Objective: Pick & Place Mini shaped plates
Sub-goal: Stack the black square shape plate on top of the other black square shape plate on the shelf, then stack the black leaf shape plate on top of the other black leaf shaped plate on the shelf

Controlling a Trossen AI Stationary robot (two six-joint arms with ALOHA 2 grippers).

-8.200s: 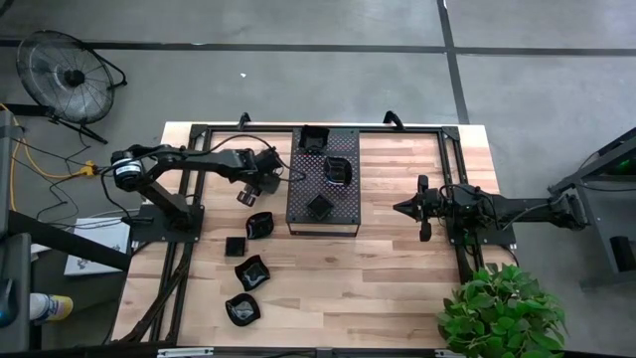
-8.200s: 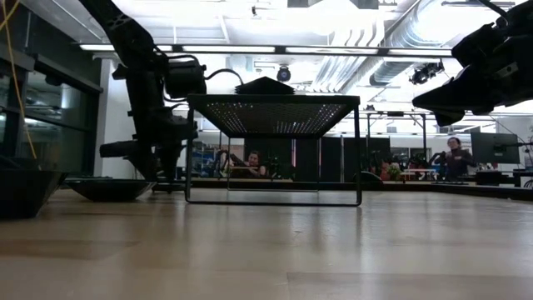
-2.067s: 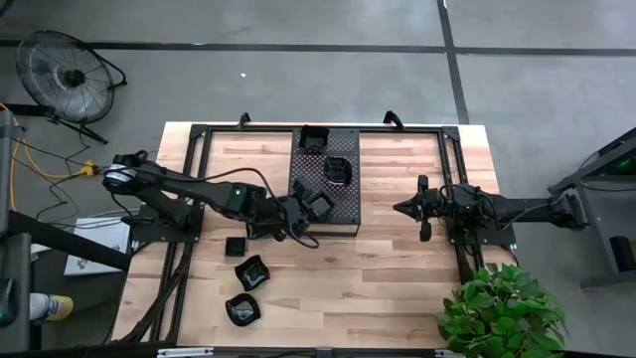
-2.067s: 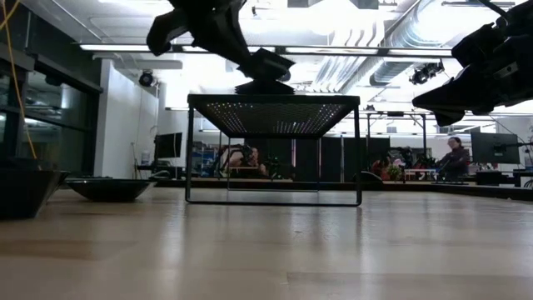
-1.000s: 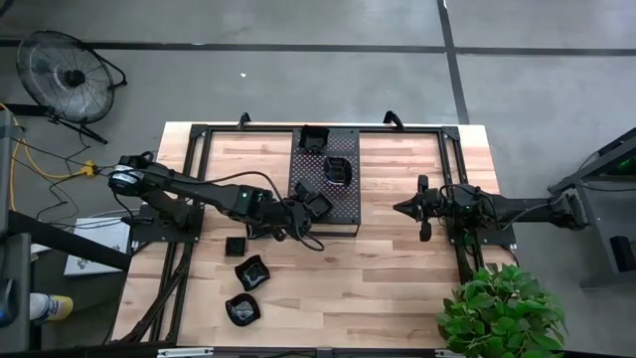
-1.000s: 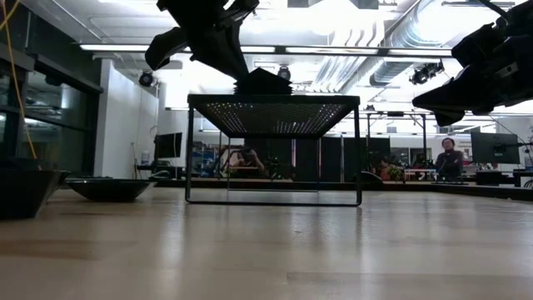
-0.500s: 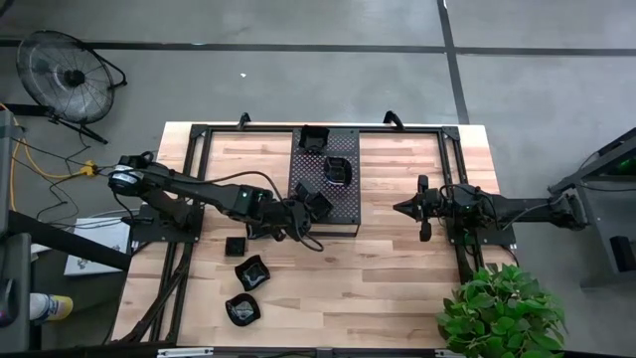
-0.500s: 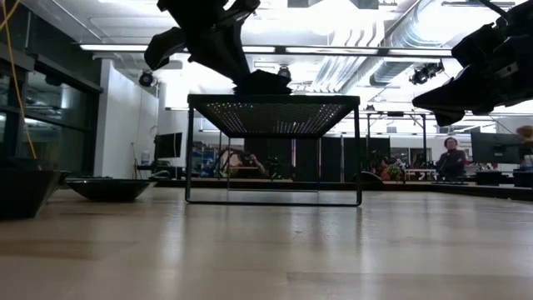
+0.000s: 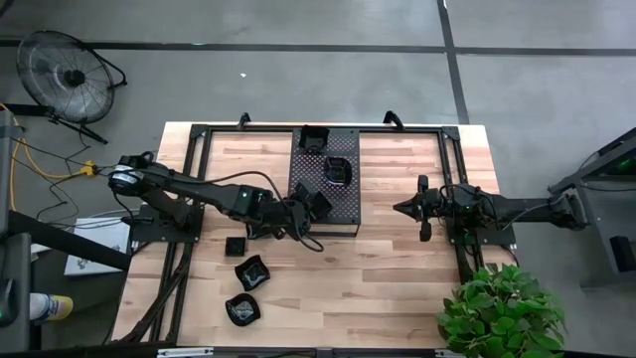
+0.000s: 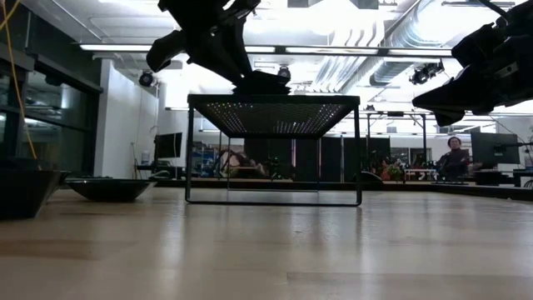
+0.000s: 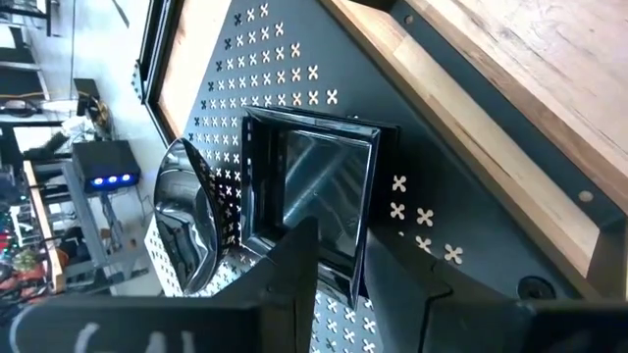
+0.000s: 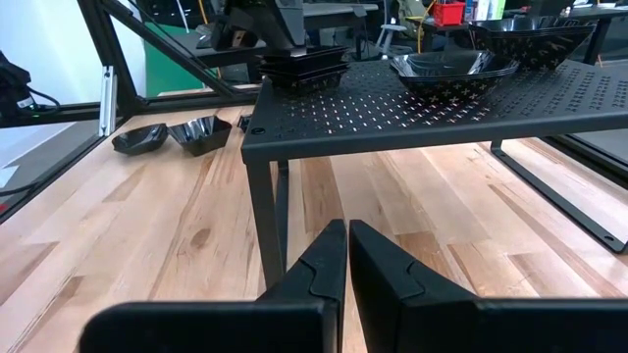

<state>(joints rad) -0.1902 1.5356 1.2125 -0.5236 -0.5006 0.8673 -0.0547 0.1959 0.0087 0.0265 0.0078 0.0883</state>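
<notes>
My left gripper [image 9: 306, 211] [image 11: 365, 257] is at the near left corner of the black perforated tray [image 9: 343, 204], over a square mini plate [image 9: 319, 204] [image 11: 312, 191]. That plate sits nested on another square plate, forming a small stack [image 12: 300, 71] [image 10: 262, 82]. The fingers are slightly open, one on each side of the plate's near wall. Two more plates [image 9: 314, 139] [image 9: 339, 171] rest on the tray. Four others [image 9: 236, 245] [image 9: 250, 271] [image 9: 241, 309] lie on the wood near the left. My right gripper [image 9: 421, 208] [image 12: 345, 235] is shut and hovers right of the tray. My left gripper comes slanting down from the table's left, with one finger [image 11: 299, 260] inside the top square plate and the other [image 11: 437, 294] outside its near wall [image 11: 361, 250]. Whether either finger touches the wall cannot be told. The plate rests flat on the stack.
The tray stands raised on thin legs [image 10: 188, 150] [image 10: 359, 150] above the wooden table [image 9: 397, 268]. Black frame rails [image 9: 194, 179] [image 9: 457, 169] run along both sides. A potted plant [image 9: 502, 313] is at the near right corner. People are in the room behind [image 10: 454, 158].
The top square plate has settled from slightly tipped to flat on the stack at the tray's near left corner. The left gripper has moved up and across to the tray.
</notes>
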